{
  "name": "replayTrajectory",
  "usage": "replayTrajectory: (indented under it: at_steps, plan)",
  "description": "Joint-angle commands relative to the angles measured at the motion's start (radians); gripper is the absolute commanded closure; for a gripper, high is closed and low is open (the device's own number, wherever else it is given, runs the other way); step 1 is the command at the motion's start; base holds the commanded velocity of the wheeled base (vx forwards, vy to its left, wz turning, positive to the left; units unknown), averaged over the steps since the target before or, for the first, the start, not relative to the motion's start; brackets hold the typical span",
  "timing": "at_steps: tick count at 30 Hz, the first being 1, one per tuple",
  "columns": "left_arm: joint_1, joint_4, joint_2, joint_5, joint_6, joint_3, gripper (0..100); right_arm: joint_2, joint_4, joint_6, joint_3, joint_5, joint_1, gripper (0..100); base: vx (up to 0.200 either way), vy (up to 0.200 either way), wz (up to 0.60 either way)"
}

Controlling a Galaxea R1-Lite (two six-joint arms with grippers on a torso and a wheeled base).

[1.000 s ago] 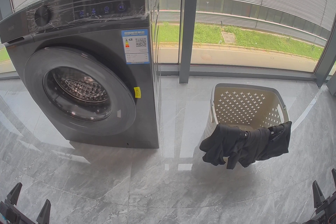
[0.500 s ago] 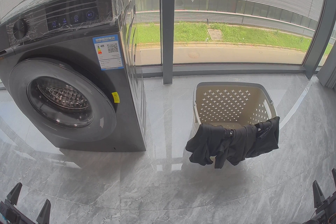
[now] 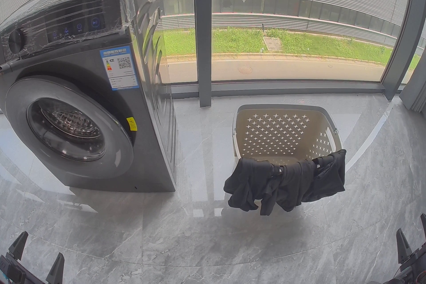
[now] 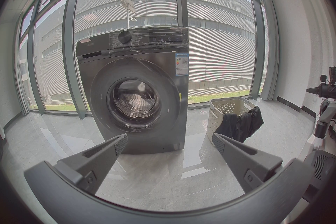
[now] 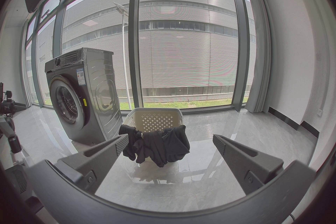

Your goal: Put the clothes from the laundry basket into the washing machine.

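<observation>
you were at the approach step, with nothing picked up yet. the left gripper and right gripper both stood spread wide and empty, well short of the basket. the clothes, a dark bundle, hung over the basket's near rim, partly outside it. the washer stood to the basket's left, its door apparently closed. next you'd need to close in, bring the right gripper down on the bundle at the rim, and get that door opened.
</observation>
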Motion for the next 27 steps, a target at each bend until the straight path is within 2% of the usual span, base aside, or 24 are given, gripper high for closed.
replayTrajectory:
  at_steps: [1,20,27]
  plan:
    - [0.001,0.000,-0.018,0.000,0.000,0.018,0,-0.015,0.000,0.000,0.016,0.000,0.000,0,0.000,-0.200,0.00]
    - [0.000,0.000,-0.018,0.000,0.000,0.018,0,-0.015,0.000,0.000,0.016,0.000,0.001,0,0.000,-0.200,0.00]
    - [0.000,0.001,-0.018,0.000,0.000,0.018,0,-0.015,0.000,0.000,0.016,0.000,0.000,0,0.000,0.000,0.00]
